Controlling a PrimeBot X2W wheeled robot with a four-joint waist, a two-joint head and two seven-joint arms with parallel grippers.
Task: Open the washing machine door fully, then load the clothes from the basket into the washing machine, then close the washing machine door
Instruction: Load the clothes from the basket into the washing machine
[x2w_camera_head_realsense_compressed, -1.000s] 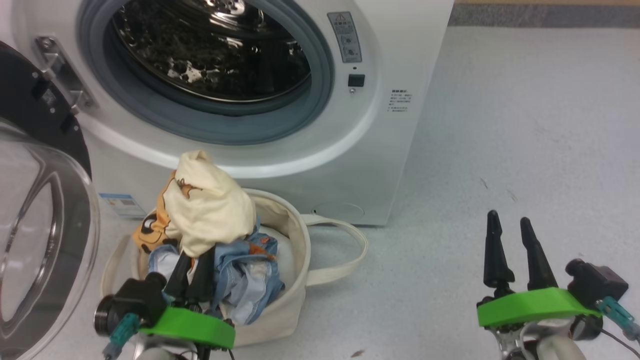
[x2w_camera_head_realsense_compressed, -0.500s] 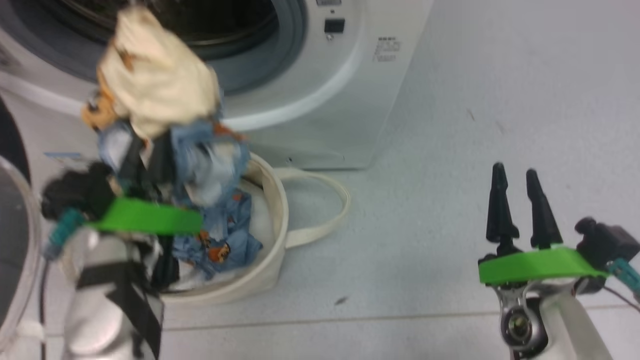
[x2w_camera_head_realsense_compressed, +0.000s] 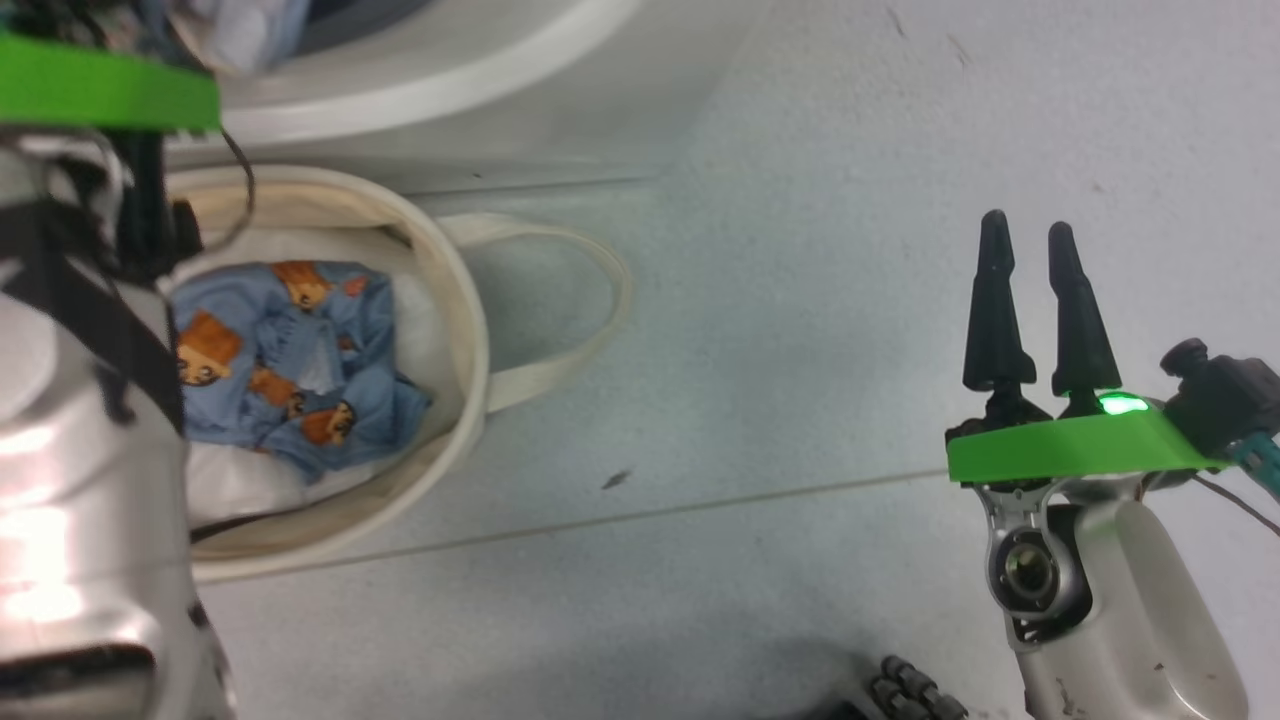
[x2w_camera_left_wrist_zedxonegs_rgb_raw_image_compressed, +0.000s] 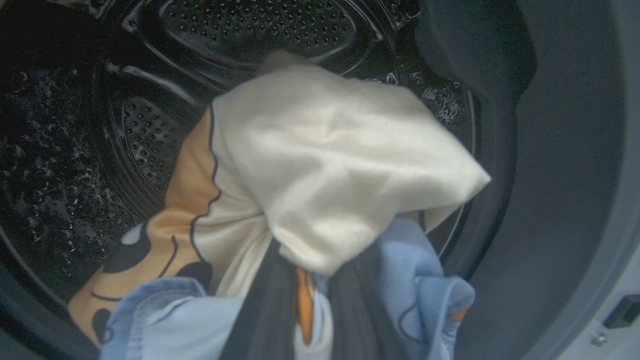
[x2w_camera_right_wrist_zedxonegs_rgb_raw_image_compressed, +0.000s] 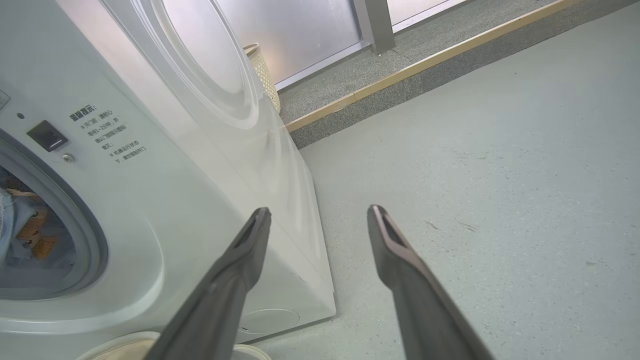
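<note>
Your left end effector (x2w_camera_left_wrist_zedxonegs_rgb_raw_image_compressed: 310, 280) is closed on the bundle of clothes (x2w_camera_left_wrist_zedxonegs_rgb_raw_image_compressed: 325, 160): a cream cloth with an orange print on top, and light blue fabric hanging under it. You hold the bundle at the grey-rimmed mouth of the washing machine (x2w_camera_right_wrist_zedxonegs_rgb_raw_image_compressed: 190, 175), before the dark perforated drum (x2w_camera_left_wrist_zedxonegs_rgb_raw_image_compressed: 90, 150). One blue garment (x2w_camera_head_realsense_compressed: 290, 360) with brown bear prints lies in the cream canvas basket (x2w_camera_head_realsense_compressed: 460, 330), which stands on the floor (x2w_camera_head_realsense_compressed: 800, 330) just beside the washer. Your right end effector (x2w_camera_head_realsense_compressed: 1035, 300) stands wide and holds nothing, above the floor.

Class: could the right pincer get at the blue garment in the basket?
Probably yes: the right pincer is open and empty, only floor separates it from the basket, and the blue garment lies uncovered.
</note>
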